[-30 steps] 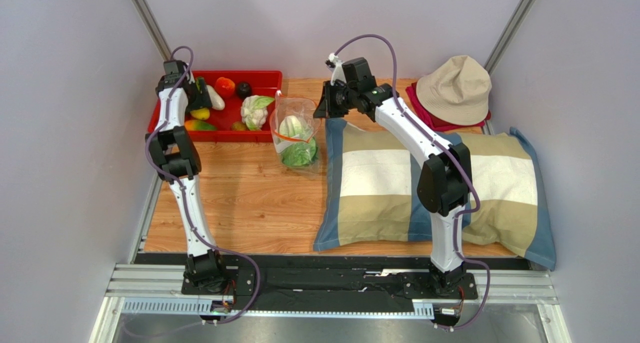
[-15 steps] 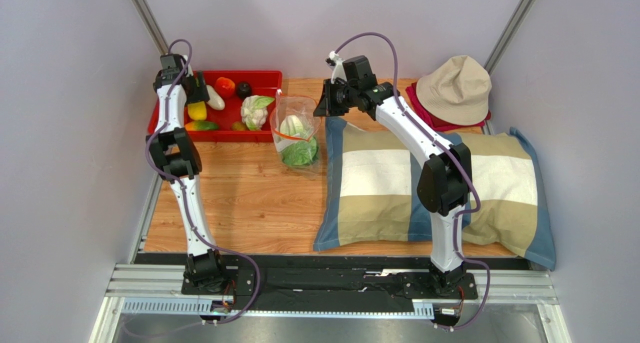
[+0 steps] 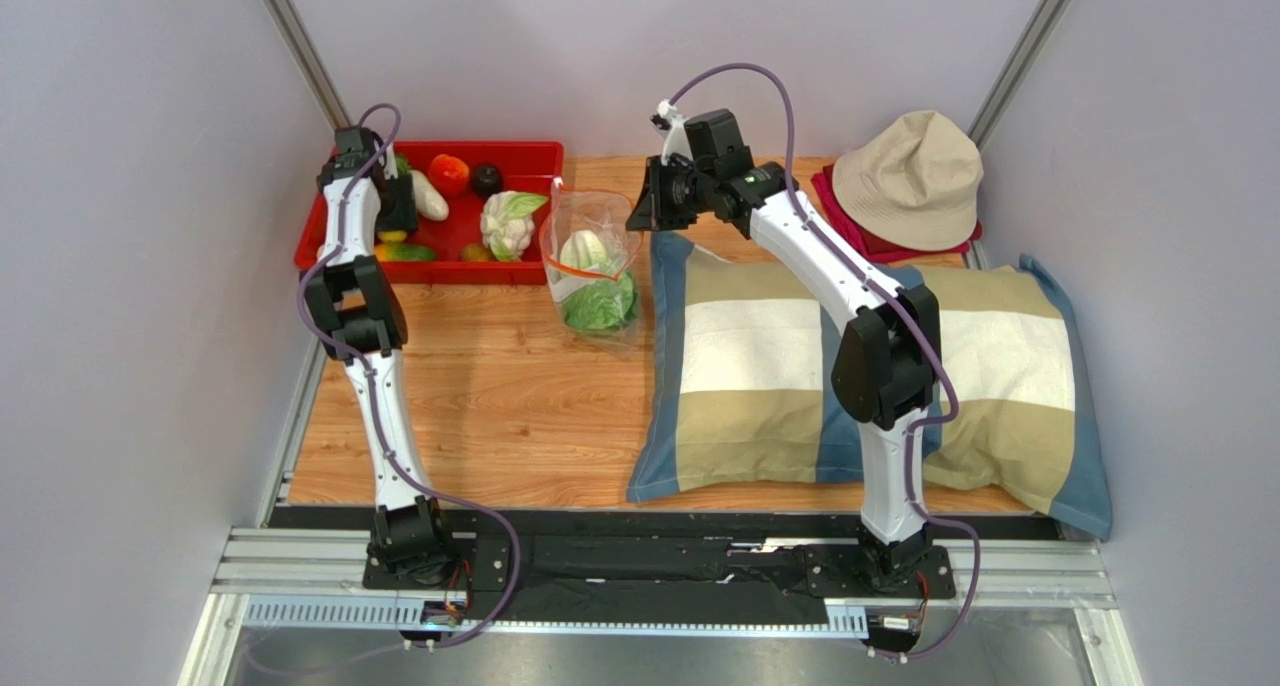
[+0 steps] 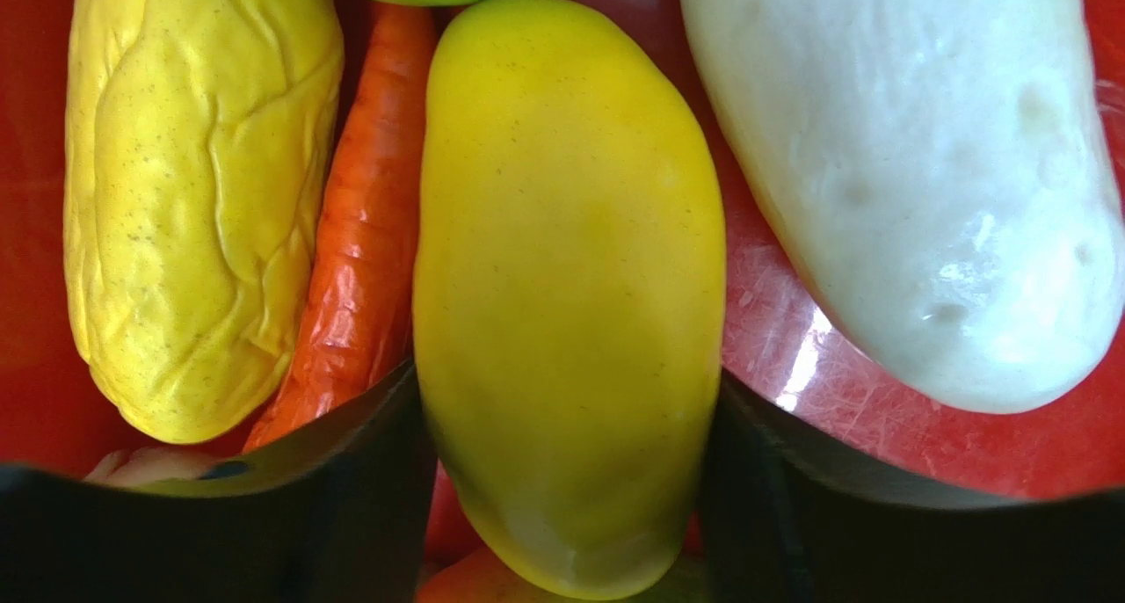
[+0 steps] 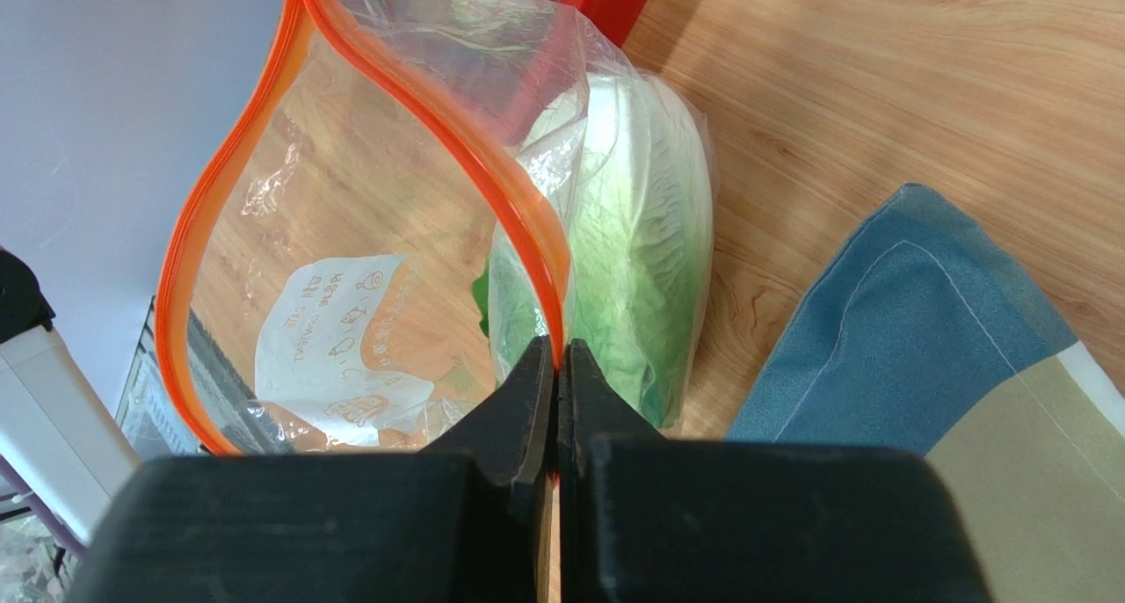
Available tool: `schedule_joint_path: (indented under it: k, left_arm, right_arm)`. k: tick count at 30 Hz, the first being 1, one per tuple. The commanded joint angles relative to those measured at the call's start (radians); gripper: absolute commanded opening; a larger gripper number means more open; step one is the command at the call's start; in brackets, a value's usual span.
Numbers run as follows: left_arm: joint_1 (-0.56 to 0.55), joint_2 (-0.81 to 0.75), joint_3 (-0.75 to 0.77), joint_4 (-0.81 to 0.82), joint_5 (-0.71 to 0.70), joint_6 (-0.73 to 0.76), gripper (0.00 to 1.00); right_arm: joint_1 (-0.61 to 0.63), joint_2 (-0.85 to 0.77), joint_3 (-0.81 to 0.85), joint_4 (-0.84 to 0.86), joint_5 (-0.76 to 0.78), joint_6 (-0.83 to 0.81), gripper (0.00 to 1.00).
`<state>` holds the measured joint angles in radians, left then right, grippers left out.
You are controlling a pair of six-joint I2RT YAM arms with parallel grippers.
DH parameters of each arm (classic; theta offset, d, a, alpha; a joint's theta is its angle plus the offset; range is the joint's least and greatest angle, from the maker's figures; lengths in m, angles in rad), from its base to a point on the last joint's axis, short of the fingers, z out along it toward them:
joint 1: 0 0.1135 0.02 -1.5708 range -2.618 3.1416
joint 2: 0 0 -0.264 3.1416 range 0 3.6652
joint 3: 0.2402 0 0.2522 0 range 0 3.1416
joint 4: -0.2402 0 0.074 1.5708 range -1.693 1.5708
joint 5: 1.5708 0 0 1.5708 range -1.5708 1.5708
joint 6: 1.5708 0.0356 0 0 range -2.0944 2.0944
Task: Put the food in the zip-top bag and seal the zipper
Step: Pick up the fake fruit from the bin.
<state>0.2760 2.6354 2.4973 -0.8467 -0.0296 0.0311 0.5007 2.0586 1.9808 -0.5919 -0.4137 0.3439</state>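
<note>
The left hand is down in the red tray, its black fingers set close against both sides of a smooth yellow piece of the food. Whether they squeeze it or only touch it cannot be told. An orange carrot touches that piece on one side, with a wrinkled yellow pepper beyond it, and a white piece lies on the other side. The wrinkled and white ones are cropped by the frame (a green one shows only as a sliver at the top edge). From above, the left arm hides the tray's left end, its wrist bent steeply down.

Just off the tray's right end, the right hand is clenched on the zipper, holding the mouth of the zip-top bag up and open. The white slider is cut off at the frame edge. The bag rests on the table by the tray's front right corner, with lettuce inside. The right arm stretches long over the checked pillow, whose corner lies near the bag. Wooden table shows between the tray and the arm bases
</note>
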Motion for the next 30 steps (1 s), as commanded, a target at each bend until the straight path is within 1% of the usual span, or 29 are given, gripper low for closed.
schedule_joint_path:
  k: [1,2,3,4,6,7,9,13,14,15,17,18,20,21,25,27,29,30]
  left_arm:
    - [0.009,-0.069,-0.002,0.057,0.022,0.029,0.56]
    - [0.009,-0.087,-0.002,0.066,0.022,0.027,0.52]
    - [0.009,-0.106,-0.005,0.077,0.022,0.023,0.41]
    - [0.011,-0.150,-0.020,0.086,0.046,0.024,0.36]
    - [0.009,-0.204,-0.044,0.107,0.046,0.023,0.25]
    - [0.009,-0.260,-0.072,0.112,0.053,0.021,0.24]
    - [0.009,-0.317,-0.095,0.121,0.063,0.026,0.22]
    - [0.009,-0.492,-0.170,0.135,0.186,0.012,0.22]
    - [0.009,-0.520,-0.178,0.129,0.229,0.003,0.22]
    - [0.009,-0.567,-0.183,0.108,0.337,-0.016,0.21]
    - [-0.001,-0.618,-0.202,0.083,0.443,-0.033,0.20]
    - [-0.020,-0.670,-0.230,0.063,0.545,-0.068,0.20]
    - [-0.050,-0.724,-0.265,0.040,0.620,-0.076,0.20]
    - [-0.070,-0.779,-0.311,0.029,0.679,-0.085,0.21]
    - [-0.190,-0.906,-0.446,0.020,0.795,-0.125,0.21]
    - [-0.230,-0.965,-0.524,0.020,0.850,-0.151,0.21]
    - [-0.273,-0.992,-0.569,0.011,0.873,-0.151,0.21]
    - [-0.311,-1.012,-0.607,0.003,0.887,-0.149,0.21]
  right_arm:
    - [-0.004,0.008,0.053,0.004,-0.013,-0.008,0.00]
    - [-0.004,0.006,0.052,0.006,-0.014,-0.008,0.00]
    - [-0.004,0.005,0.050,0.006,-0.016,-0.009,0.00]
    - [-0.004,0.005,0.050,0.007,-0.014,-0.011,0.00]
    - [-0.005,0.000,0.047,0.010,-0.014,-0.013,0.00]
    - [-0.004,0.000,0.047,0.012,-0.017,-0.011,0.00]
    - [-0.005,0.000,0.047,0.017,-0.020,-0.011,0.00]
    - [-0.004,0.001,0.052,0.029,-0.031,-0.011,0.00]
    - [-0.004,0.002,0.053,0.033,-0.033,-0.008,0.00]
    - [-0.004,0.002,0.055,0.033,-0.037,-0.008,0.00]
    - [-0.005,0.003,0.056,0.038,-0.042,-0.005,0.00]
    - [-0.004,0.005,0.056,0.041,-0.045,0.000,0.00]
    - [-0.002,0.003,0.056,0.049,-0.051,0.006,0.00]
    - [-0.001,0.005,0.056,0.050,-0.056,0.009,0.00]
    - [0.004,0.009,0.064,0.060,-0.065,0.020,0.00]
    - [0.006,0.012,0.069,0.063,-0.071,0.027,0.00]
    - [0.009,0.012,0.073,0.067,-0.073,0.027,0.00]
    - [0.012,0.011,0.075,0.066,-0.071,0.029,0.00]
